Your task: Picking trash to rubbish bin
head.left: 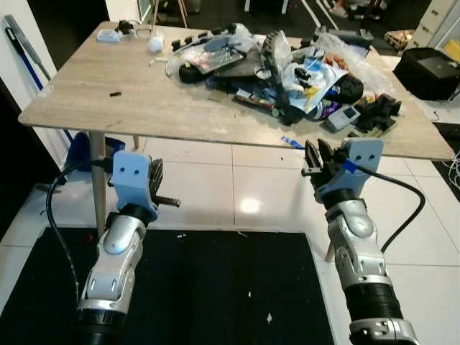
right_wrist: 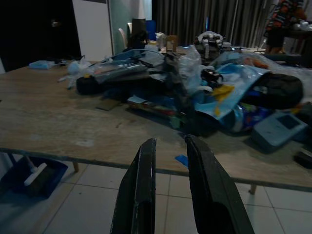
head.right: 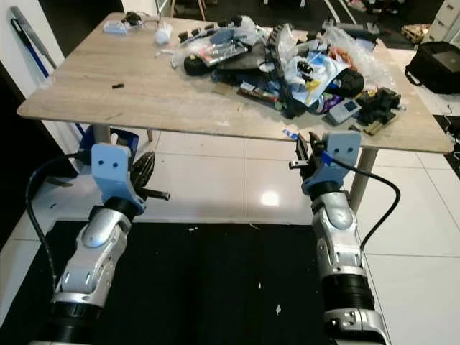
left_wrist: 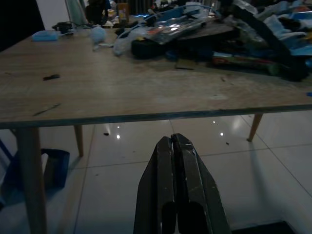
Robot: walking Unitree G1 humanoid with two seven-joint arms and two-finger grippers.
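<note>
A heap of trash (head.left: 287, 68), plastic bags, wrappers and dark items, covers the far right half of a wooden table (head.left: 129, 100). A small blue scrap (head.left: 291, 141) lies at the table's near edge. My right gripper (head.left: 316, 157) is raised higher than the table top, in front of that edge, open with nothing between its fingers (right_wrist: 141, 190); the heap (right_wrist: 195, 87) lies ahead of it. My left gripper (head.left: 156, 180) is held higher than the table top, in front of the table's near left edge, its fingers (left_wrist: 178, 190) shut and empty.
A blue dustpan (right_wrist: 34, 178) with a brush rests on the tiled floor under the table's left side. A black bag (head.left: 431, 72) sits on the floor at the right. A black mat (head.left: 215, 287) lies under me. Small items (head.left: 111, 34) dot the table's far left corner.
</note>
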